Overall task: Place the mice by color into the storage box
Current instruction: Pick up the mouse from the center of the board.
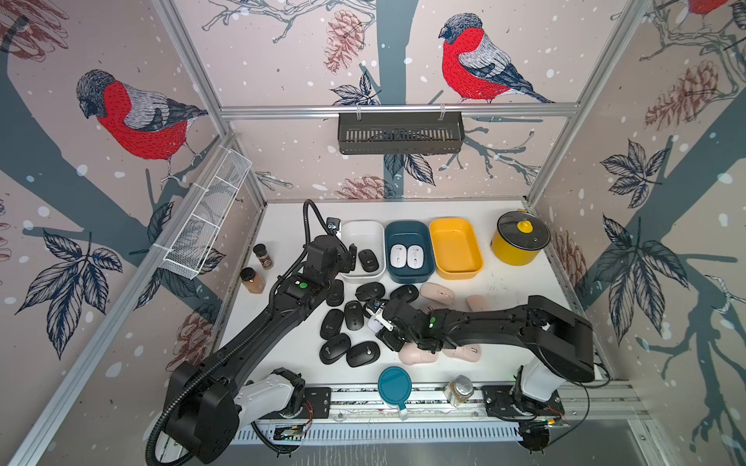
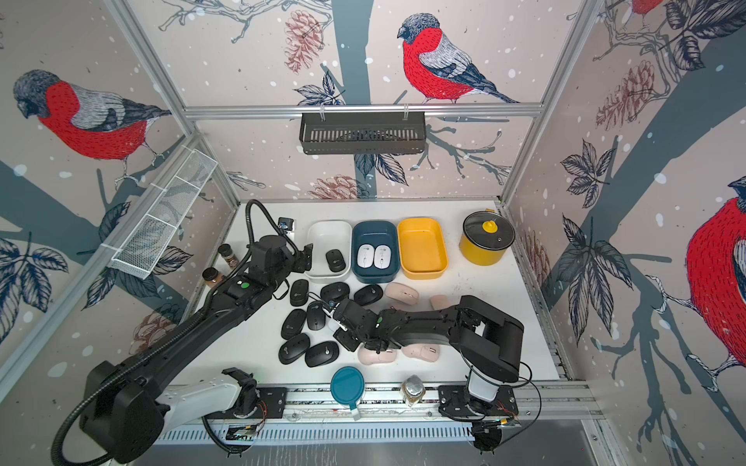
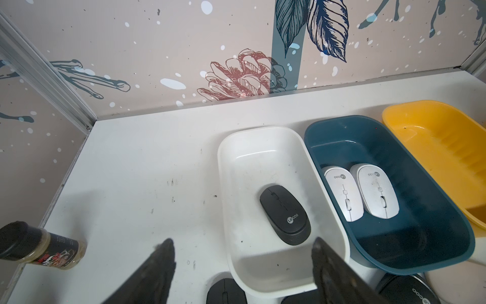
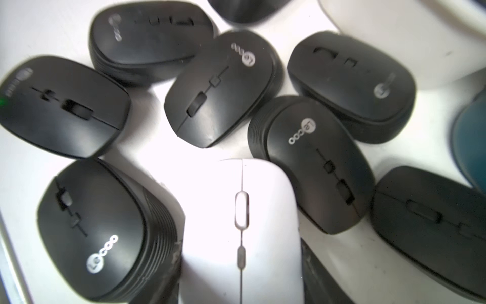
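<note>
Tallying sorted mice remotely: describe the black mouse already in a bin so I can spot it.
At the back of the table stand a white bin, blue bin and yellow bin. The black mouse lies alone in the white one; the other black mice lie loose on the table.

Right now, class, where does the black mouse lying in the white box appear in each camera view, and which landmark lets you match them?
Both top views: the black mouse lies in the white box, at its near end.
Left wrist: mid-picture, inside that box.
Right wrist: not in it; only a white mouse among loose black ones.
Landmark: blue box holding two white mice, beside the white box; unclear in right wrist.
</note>
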Available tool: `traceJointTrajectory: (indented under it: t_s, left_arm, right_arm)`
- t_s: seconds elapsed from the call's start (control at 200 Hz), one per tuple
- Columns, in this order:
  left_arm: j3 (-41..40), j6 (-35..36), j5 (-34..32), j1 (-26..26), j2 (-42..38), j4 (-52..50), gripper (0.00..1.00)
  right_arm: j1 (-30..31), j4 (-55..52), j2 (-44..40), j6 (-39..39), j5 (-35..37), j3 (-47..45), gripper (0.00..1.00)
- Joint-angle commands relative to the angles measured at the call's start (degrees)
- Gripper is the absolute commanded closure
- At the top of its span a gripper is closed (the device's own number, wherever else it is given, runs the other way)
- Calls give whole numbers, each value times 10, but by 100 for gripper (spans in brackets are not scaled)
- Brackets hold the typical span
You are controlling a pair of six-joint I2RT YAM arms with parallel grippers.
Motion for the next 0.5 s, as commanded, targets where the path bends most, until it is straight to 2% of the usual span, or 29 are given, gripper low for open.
traceJointTrajectory:
  t_s: [0.0, 0.225, 0.41, 0.495]
  left_arm:
    - [4, 2, -2, 0, -1, 14, 20]
    - [4, 2, -6, -1, -3, 15, 20]
    - [3, 3, -6, 0, -6, 15, 20]
    - [4, 3, -5, 0, -6, 15, 20]
  right_arm:
    - [-5, 14, -21, 21, 4, -1, 45]
    - [-34, 22, -67, 53, -4, -10, 45]
    - [-95, 38, -111, 112, -18, -21, 45]
    - [-118, 38, -122, 134, 0, -18, 46]
